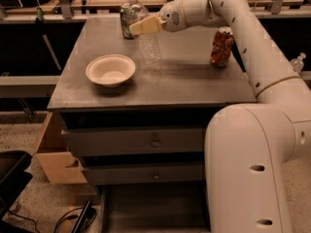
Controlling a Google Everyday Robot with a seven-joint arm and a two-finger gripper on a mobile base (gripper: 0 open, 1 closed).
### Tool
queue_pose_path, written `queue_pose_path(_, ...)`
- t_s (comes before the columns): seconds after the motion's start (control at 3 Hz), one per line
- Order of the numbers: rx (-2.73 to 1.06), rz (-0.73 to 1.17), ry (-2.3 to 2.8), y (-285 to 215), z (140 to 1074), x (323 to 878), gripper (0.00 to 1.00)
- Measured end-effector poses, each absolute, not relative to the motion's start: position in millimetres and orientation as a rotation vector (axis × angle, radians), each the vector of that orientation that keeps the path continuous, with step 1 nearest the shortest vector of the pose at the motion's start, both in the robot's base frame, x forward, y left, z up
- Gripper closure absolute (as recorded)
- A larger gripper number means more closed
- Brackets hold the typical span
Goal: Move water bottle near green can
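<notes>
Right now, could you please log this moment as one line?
gripper: shut on water bottle | position: table rear, beside green can | release: pending

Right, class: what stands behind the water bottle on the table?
A green can stands near the table's back edge, close behind the water bottle. The tool, shut on the bottle, covers part of the can's right side.

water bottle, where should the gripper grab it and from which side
Take the water bottle around its upper body, coming in level from the right. It is tall and upright, and the green can sits close at its back left, so that side is crowded. The gripper is at that height, reaching in from the right.
</notes>
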State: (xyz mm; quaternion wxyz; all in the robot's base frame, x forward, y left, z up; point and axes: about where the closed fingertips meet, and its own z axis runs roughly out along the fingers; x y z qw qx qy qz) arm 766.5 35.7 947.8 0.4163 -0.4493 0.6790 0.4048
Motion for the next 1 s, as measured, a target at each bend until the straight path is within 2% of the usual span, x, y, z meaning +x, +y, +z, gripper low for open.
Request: queue_pose_path(1.0,-0.862,0.688,1.779,-23.1,1011.2,816.7,1.00)
